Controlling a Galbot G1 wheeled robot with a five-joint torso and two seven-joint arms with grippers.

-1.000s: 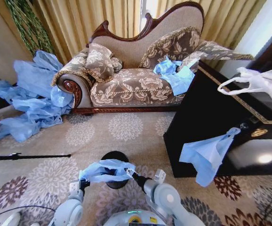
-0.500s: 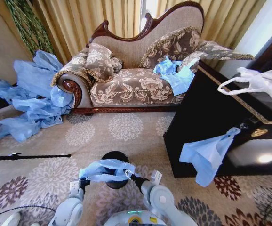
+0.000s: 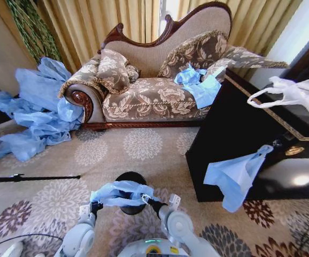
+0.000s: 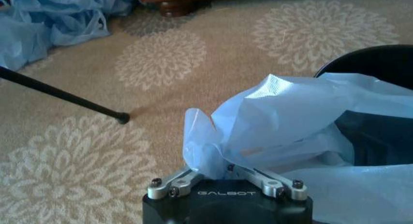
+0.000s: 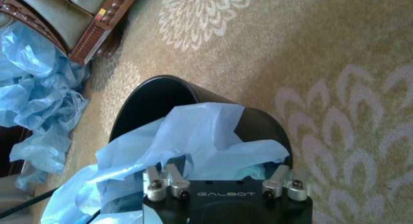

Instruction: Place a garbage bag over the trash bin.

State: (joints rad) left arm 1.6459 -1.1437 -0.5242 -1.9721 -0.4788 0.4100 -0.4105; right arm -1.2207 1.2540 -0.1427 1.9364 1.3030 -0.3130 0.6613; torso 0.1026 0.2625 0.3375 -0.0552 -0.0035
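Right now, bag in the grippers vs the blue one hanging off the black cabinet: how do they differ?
The garbage bag is stretched sideways between the left gripper and the right gripper, low over the trash bin; the hanging blue bag droops straight down the black cabinet front from a bunched top. The garbage bag is crumpled and partly opened; the hanging blue bag lies flatter. Both are thin, light-blue plastic film.

Legible marking: the word "GALBOT", in pale capitals, on the black housing of the left gripper (image 4: 227, 171). The same word appears on the right gripper (image 5: 224, 178) housing.
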